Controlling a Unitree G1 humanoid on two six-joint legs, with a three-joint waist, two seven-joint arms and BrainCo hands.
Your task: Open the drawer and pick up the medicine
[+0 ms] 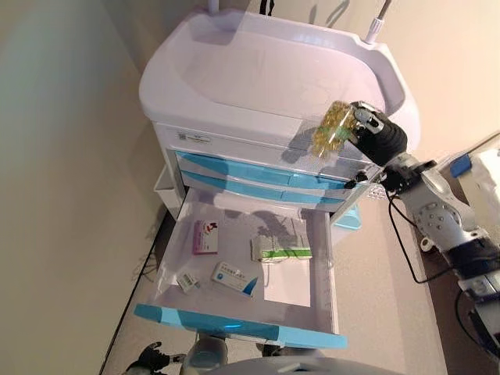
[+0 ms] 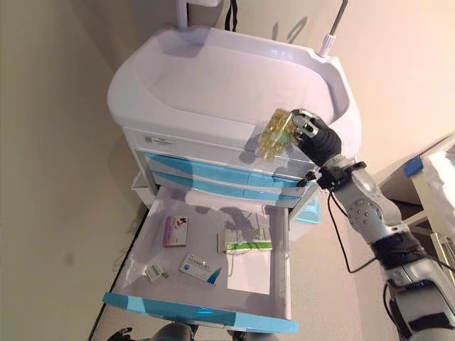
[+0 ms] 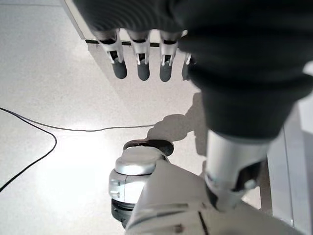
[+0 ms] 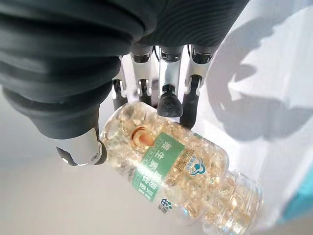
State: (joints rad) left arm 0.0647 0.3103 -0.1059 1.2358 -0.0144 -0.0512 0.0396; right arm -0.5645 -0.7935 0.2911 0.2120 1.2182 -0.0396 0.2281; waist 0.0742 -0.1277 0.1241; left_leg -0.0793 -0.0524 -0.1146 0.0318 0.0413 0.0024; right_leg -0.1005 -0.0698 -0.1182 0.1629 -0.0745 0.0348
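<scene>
Right hand (image 1: 378, 133) curled round clear capsule bottle (image 1: 332, 128), holding it tilted in the air over the right front edge of the white medical cart (image 1: 258, 74), above the shut blue drawers. Bottom drawer (image 1: 242, 269) pulled out toward the near side, containing pink box (image 1: 205, 237) at left, white-and-blue box (image 1: 233, 278) near front, green-striped box (image 1: 281, 249) at centre, paper sheet (image 1: 287, 287) at right, small item (image 1: 187, 282) near left front. Left hand (image 3: 142, 58) hanging in the air well above the floor (image 3: 58, 161), fingers straight and relaxed, holding nothing.
</scene>
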